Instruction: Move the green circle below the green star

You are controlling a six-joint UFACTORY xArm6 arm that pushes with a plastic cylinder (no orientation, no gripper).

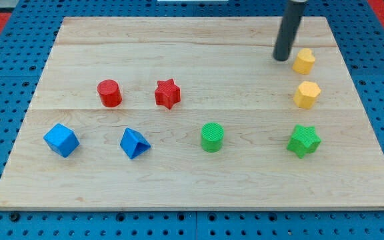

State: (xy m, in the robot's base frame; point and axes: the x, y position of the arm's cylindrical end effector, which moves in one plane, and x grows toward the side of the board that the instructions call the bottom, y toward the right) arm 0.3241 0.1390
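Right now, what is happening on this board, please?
I am an arm pushing blocks with a rod. My tip is moving near the view's top right, just left of a yellow block, far from the green circle. The circle sits left of the green star, not yet below it.

Scanning for anything readable and there is nothing: no text, labels, brands, numbers or signs on the counter (pixel 192 40), and none on any of the coloured blocks or on the dark rod.
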